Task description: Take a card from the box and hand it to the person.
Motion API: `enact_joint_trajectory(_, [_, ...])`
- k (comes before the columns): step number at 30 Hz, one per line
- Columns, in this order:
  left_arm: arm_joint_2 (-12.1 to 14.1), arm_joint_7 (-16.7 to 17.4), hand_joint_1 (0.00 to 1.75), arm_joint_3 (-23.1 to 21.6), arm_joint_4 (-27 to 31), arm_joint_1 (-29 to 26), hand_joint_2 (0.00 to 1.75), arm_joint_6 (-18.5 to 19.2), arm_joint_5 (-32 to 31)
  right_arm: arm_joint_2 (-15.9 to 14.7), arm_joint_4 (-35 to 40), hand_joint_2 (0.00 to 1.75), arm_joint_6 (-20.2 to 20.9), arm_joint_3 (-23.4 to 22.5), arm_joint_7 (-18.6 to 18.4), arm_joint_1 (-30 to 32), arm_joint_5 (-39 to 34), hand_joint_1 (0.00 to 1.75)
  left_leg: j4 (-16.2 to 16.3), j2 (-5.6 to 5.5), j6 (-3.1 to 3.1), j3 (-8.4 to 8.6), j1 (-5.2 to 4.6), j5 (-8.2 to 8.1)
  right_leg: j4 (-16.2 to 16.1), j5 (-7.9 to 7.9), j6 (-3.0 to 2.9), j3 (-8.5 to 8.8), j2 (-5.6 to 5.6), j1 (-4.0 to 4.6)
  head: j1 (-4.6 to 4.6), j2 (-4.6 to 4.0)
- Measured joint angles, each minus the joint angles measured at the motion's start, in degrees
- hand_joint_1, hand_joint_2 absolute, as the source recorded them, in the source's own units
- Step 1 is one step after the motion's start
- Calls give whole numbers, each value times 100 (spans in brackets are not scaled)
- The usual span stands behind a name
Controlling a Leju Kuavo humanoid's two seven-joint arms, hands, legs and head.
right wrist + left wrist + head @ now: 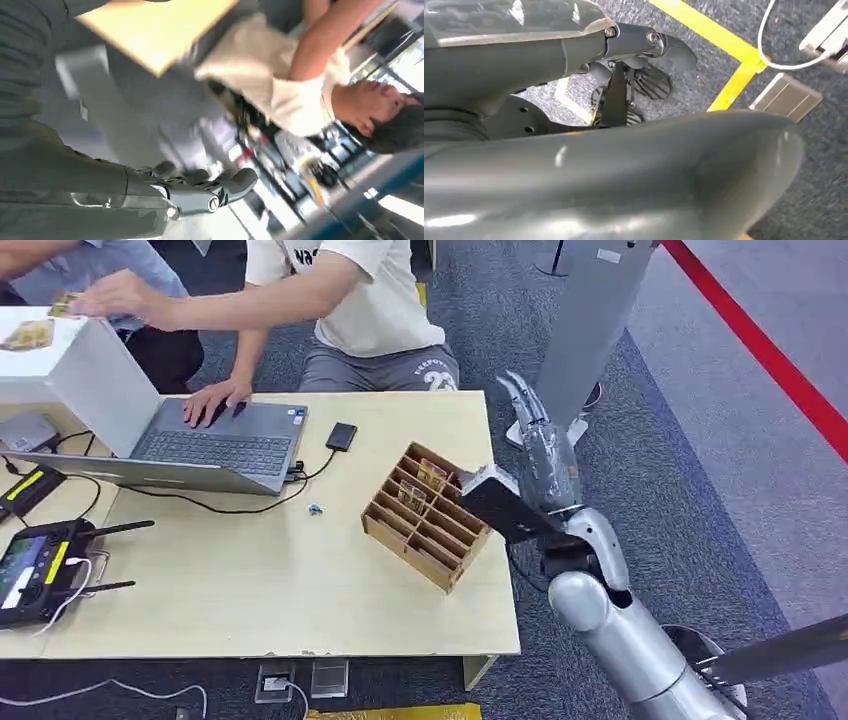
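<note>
Head view has the right hand (528,410) raised just past the far right corner of the wooden box (428,515), off the table's (270,580) edge, fingers stretched out loosely and apart with nothing between them that I can make out. The right wrist view agrees: the fingers (235,181) are slightly curled in the air, no card in them (that picture is pretty smeared, so take it with a grain of salt). The left hand (624,75) hangs low over the carpet, and I honestly can't tell from that shot whether it's slack or clenched. The box is a slotted divider sitting on the table, and a couple of cards (432,475) stand upright in its far slots, nearest the raised hand. Beyond the box, the person (350,300) sits at the far side of the table, one hand on a laptop (215,445), the other arm reaching away from the box toward a white case. This fits either a hand heading for a card or one that's just passed a card over. If it's a pick, the slots are narrow, so it calls for a careful pinch on a card's top edge.
</note>
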State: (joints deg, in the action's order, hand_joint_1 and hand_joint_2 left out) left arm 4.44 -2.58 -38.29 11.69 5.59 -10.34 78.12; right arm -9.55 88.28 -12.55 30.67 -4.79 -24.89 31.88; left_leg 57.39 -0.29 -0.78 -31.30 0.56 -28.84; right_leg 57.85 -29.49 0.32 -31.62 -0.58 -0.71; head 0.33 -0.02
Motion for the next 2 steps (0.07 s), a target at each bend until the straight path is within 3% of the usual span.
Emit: enact_joint_trajectory(2, [-31,-75,0,7,0,0,0,-213,48,-24,180,175,112,-53,2,234,-608,0,0,0,0,1,0,0,-3,0,0,-1,0,0,-7,0])
